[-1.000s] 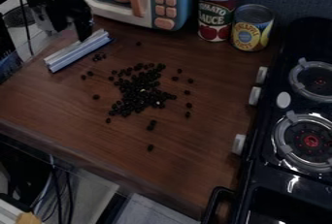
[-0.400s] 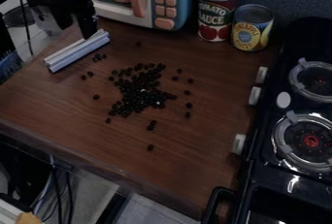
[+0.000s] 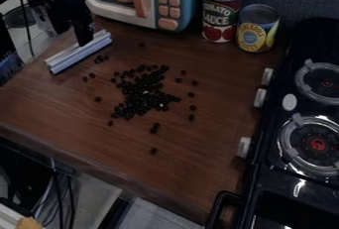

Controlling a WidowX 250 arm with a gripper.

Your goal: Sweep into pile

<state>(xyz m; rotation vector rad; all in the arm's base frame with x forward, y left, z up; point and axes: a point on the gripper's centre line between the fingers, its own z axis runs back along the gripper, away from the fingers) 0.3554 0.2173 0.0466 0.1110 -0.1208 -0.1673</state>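
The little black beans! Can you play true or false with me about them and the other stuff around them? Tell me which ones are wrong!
1. The black beans are on the brown counter. True.
2. All the beans are in one neat pile. False: most are in a loose heap, but some lie scattered around it.
3. The silvery bar lies on the counter beside the beans. True.
4. The gripper is over the stove. False: it is at the upper end of the silvery bar.
5. The red can and the yellow can are standing up. True.
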